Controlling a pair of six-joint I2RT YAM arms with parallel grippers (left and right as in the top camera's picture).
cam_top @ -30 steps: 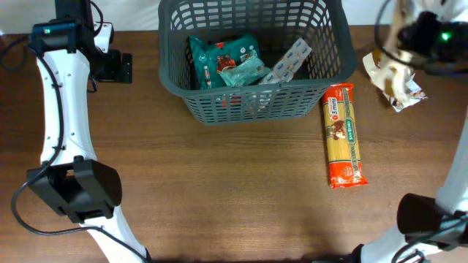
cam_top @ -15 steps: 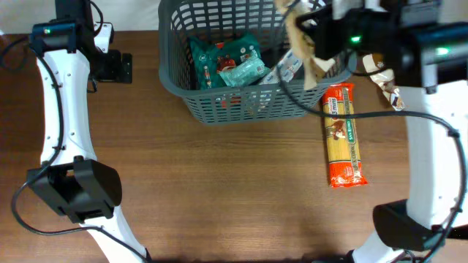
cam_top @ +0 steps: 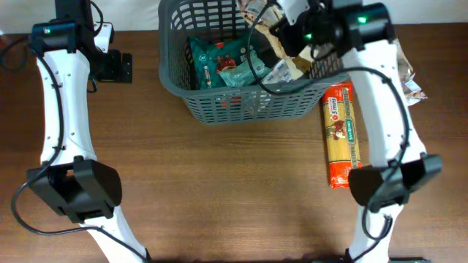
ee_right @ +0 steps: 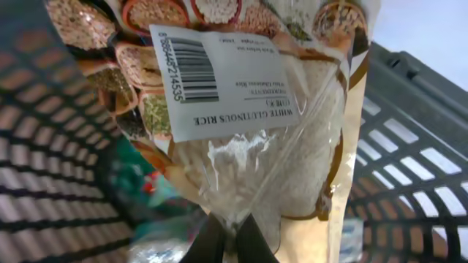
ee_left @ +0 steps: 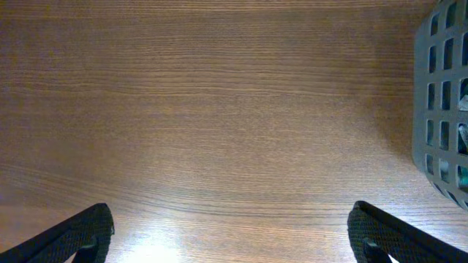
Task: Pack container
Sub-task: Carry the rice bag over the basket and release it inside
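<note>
The dark grey lattice basket (cam_top: pixel 219 102) stands at the back middle of the table and holds several green and clear packets (cam_top: pixel 227 62). My right gripper (ee_right: pixel 232 237) is shut on a clear rice bag (ee_right: pixel 248 109) labelled white glutinous rice and holds it over the basket's right half (cam_top: pixel 274 22); basket walls (ee_right: pixel 409 146) show around the bag. My left gripper (ee_left: pixel 230 234) is open and empty over bare wood left of the basket, whose wall shows at the edge (ee_left: pixel 442 95).
A red and yellow spaghetti packet (cam_top: pixel 342 135) lies on the table right of the basket. Another crumpled packet (cam_top: pixel 406 77) lies at the far right, partly behind my right arm.
My right arm has swung left from the table's far right with the rice bag, from beside the basket to over its inside. The left arm has not moved.
</note>
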